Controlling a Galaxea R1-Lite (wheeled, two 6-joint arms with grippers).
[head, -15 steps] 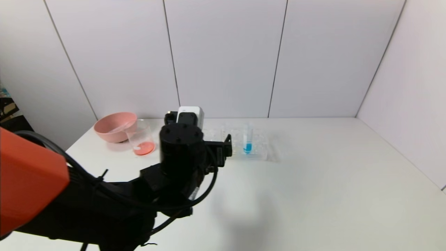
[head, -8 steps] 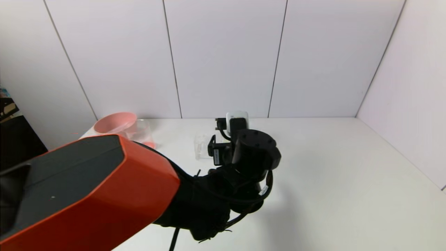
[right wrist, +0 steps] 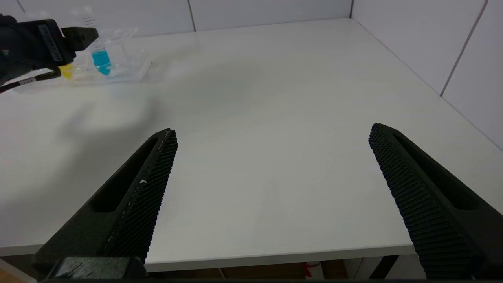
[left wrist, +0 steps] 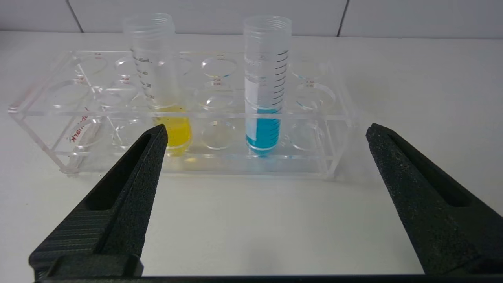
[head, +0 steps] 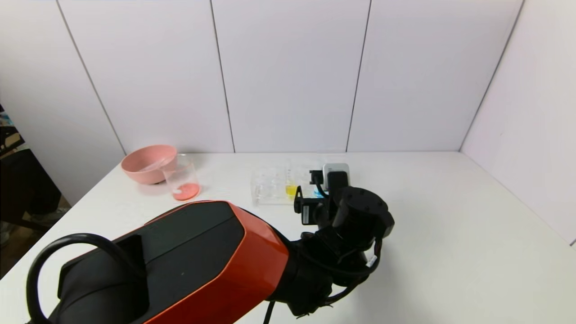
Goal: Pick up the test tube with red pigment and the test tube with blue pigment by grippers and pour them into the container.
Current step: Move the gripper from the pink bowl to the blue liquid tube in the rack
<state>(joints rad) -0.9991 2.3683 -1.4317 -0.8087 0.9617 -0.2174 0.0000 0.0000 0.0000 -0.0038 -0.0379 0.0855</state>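
two tubes (left wrist: 267, 84) show printed graduations: 40, 35.

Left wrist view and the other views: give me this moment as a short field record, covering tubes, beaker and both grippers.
left gripper: open, facing the rack, holding nothing
blue tube: upright in clear rack
yellow tube: upright in same rack
beaker: holds red-orange liquid, beside pink bowl
red tube: not seen
right gripper: open, over bare table, far from the rack
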